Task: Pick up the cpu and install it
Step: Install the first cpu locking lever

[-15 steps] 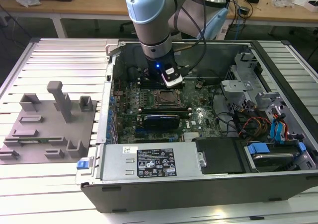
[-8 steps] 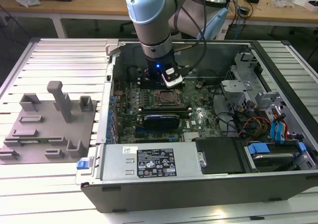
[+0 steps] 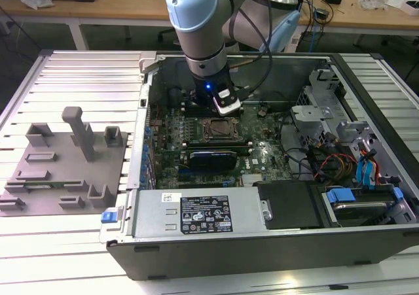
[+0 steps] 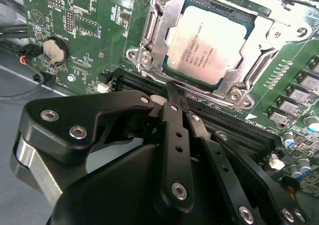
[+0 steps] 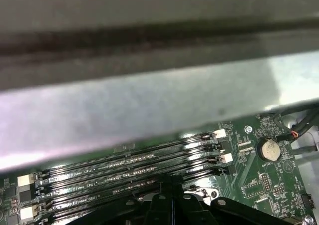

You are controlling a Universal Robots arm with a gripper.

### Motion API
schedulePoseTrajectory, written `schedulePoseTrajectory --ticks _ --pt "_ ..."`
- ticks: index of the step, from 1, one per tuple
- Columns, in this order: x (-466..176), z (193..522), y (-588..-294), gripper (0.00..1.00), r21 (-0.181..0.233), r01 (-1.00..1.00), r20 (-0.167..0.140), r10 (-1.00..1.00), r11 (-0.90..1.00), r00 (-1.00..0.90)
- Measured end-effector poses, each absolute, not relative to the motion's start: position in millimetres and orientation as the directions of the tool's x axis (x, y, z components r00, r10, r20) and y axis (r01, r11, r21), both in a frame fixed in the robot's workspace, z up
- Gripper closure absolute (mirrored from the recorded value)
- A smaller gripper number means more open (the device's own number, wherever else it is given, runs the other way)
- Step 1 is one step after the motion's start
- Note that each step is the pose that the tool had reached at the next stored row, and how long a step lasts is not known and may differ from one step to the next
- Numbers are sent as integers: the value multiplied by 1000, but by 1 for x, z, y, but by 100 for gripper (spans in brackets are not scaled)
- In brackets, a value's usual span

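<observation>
Cpu [image 4: 207, 48], pale and silvery, lies flat inside the socket frame [image 4: 149, 35] on the green motherboard [image 4: 89, 15] in the second wrist view, just beyond the tip of the claw [image 4: 172, 93]. It sits seated within the metal rim, apart from the claw, with nothing gripping it. The claw's black fingers [image 4: 174, 135] are drawn together into a single narrow point with no gap between them and nothing held. That tip hangs over the dark memory slots [image 4: 224, 120] that run alongside the socket, on the claw's side of the frame.

To one side of the claw in the same view, a round coin battery [image 4: 54, 50] sits on the board, with red and black wires [image 4: 27, 60] near it.

In the first wrist view the claw's linkage [image 5: 172, 205] shows at the edge, the long memory slots [image 5: 124, 170] run straight ahead of it, and a grey metal wall of the case [image 5: 149, 100] rises beyond them.

In the exterior view the arm [image 3: 203, 27] reaches down into the open computer case [image 3: 185, 208], its wrist [image 3: 226, 102] hanging just above the socket [image 3: 219, 130]. A grey moulded tray [image 3: 65, 171] lies well away from the claw, outside the case, and a long silver box [image 3: 196, 213] with a label sits along the case's near edge.
</observation>
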State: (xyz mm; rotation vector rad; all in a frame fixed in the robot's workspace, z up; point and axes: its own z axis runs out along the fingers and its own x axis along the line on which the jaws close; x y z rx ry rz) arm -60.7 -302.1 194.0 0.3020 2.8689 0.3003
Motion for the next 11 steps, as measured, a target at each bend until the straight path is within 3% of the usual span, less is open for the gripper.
schedulePoseTrajectory --ticks 11 --pt "-61 218 -302 89 225 178 -215 227 958 -950"
